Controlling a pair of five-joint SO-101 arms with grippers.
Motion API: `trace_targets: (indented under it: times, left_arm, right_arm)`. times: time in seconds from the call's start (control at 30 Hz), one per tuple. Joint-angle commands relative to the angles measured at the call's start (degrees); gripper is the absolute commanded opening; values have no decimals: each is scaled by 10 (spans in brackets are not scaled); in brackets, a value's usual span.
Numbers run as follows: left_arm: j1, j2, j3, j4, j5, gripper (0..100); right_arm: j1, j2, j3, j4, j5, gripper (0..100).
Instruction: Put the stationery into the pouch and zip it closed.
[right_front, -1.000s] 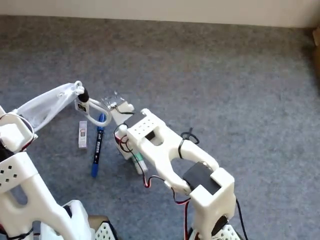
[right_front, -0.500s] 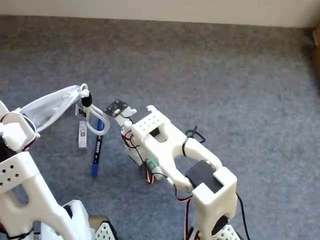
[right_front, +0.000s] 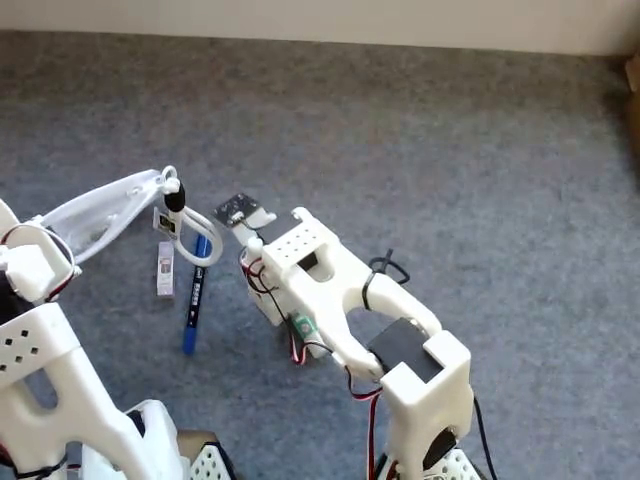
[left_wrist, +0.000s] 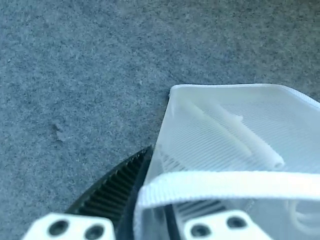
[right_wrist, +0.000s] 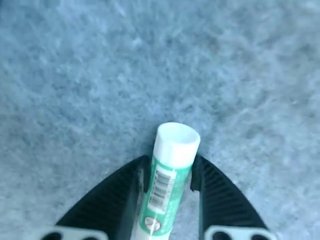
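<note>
My right fingers (right_wrist: 170, 162) are part open around the glue stick's green-and-white barrel, not yet closed on it, and the white cap end pokes out past the tips on the grey desk (right_front: 470, 150). My left fingers (left_wrist: 147, 200) are clamped on one end of the white mesh pouch (right_front: 100, 212). They hold it up off the desk so that it slopes toward my right arm, with the black zip pull (right_front: 175, 198) at the far end. The blue pen (right_front: 194, 288) and a small white item (right_front: 165, 268), maybe an eraser, lie on the desk just below that end, so I judge most of the packing is yet to do. What worries me first is the pouch mouth: the mesh is limp, and I cannot tell how wide it gapes. If it sags nearly shut, the cap will catch on the webbing edge or the mesh and push the whole pouch aside instead of sliding in. Because I hold the pouch at one end only, any nudge could swing or twist it. The barrel is round and smooth, so a sideways knock against the pouch could pivot it in my grip or squeeze it out. Letting go before the stick is well inside would drop it onto the desk, perhaps onto the pen, and both could roll. My two arms are also close together here, so a careless approach could bump one against the other.
</note>
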Motion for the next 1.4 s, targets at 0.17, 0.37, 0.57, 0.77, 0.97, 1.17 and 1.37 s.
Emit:
trace_targets:
  times: [0.17,0.37,0.57,0.77,0.97,1.17,1.37]
  left_arm:
    - [7,8,0,-18,5,11]
    - [8,8,0,-15,5,11]
    - [9,8,0,-14,5,11]
    - [37,8,0,-14,5,11]
    - [39,8,0,-14,5,11]
    - [39,8,0,-14,4,11]
    - [39,8,0,-14,4,11]
  right_arm:
    - [12,-7,-2,-47,-3,16]
    - [10,-28,-2,-29,-5,4]
    - [-11,-141,29,2,-5,4]
    - [-56,-255,95,0,-6,4]
    - [-100,-378,174,-51,-33,4]
    - [-137,-502,314,-207,-42,4]
    - [-151,-611,415,-310,-42,4]
